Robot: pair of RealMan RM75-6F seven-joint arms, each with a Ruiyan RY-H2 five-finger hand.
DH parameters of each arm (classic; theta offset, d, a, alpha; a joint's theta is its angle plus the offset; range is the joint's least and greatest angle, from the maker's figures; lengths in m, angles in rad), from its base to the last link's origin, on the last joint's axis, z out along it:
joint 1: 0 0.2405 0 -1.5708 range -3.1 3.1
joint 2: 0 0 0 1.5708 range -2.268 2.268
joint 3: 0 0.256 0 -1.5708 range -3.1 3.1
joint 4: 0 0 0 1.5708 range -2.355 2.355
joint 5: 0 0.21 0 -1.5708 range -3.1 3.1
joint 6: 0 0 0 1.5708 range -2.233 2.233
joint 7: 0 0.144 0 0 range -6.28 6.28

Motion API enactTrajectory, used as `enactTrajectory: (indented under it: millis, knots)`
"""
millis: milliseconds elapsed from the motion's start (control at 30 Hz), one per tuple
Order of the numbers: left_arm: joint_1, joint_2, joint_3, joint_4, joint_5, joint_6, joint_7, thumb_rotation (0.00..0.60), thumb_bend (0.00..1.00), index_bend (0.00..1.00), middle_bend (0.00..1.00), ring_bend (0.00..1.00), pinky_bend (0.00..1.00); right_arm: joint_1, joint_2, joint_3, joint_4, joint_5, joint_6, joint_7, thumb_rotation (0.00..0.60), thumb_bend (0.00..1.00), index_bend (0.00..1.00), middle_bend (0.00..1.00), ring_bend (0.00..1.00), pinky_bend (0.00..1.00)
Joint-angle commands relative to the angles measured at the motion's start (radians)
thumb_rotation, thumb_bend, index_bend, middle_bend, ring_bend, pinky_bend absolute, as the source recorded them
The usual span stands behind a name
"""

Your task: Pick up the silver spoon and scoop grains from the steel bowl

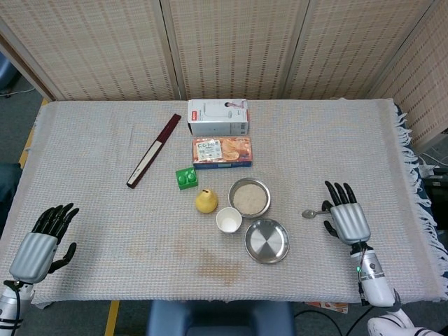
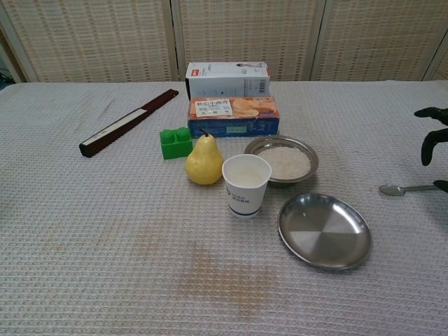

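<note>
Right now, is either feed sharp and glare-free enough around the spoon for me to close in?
Head view: even light, silver spoon small but sharp, its handle end under the right hand. Chest view: spoon sharp with no glare; the right hand is cut off by the frame edge.

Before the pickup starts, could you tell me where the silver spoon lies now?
In the head view, the silver spoon lies flat on the cloth right of the steel bowl, its handle end under the right hand.

Spoon (image 1: 316,211) lies right of the grain bowl (image 1: 249,197), plate (image 1: 267,241) before it.
</note>
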Motion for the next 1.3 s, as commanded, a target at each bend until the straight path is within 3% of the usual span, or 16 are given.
enactTrajectory:
  millis: [33, 733, 967, 1300]
  knots:
    - [0.001, 0.002, 0.002, 0.002, 0.002, 0.001, -0.008, 0.600, 0.46, 0.00, 0.00, 0.00, 0.07, 0.017, -0.032, 0.004, 0.040, 0.023, -0.023, -0.005, 0.600, 0.22, 0.47, 0.00, 0.00, 0.00]
    - [-0.004, 0.004, 0.007, 0.000, 0.000, -0.014, 0.004, 0.600, 0.48, 0.00, 0.00, 0.00, 0.08, 0.093, -0.104, 0.002, 0.222, 0.113, -0.146, -0.011, 0.600, 0.23, 0.52, 0.00, 0.00, 0.00]
    - [-0.010, 0.004, 0.008, 0.005, -0.001, -0.026, -0.004, 0.600, 0.50, 0.00, 0.00, 0.00, 0.08, 0.109, -0.108, -0.001, 0.239, 0.125, -0.167, -0.006, 0.600, 0.28, 0.52, 0.00, 0.00, 0.00]
    - [-0.011, 0.005, 0.008, 0.008, -0.003, -0.027, -0.007, 0.600, 0.50, 0.00, 0.00, 0.00, 0.08, 0.127, -0.117, -0.006, 0.247, 0.141, -0.189, -0.007, 0.600, 0.29, 0.52, 0.00, 0.00, 0.00]
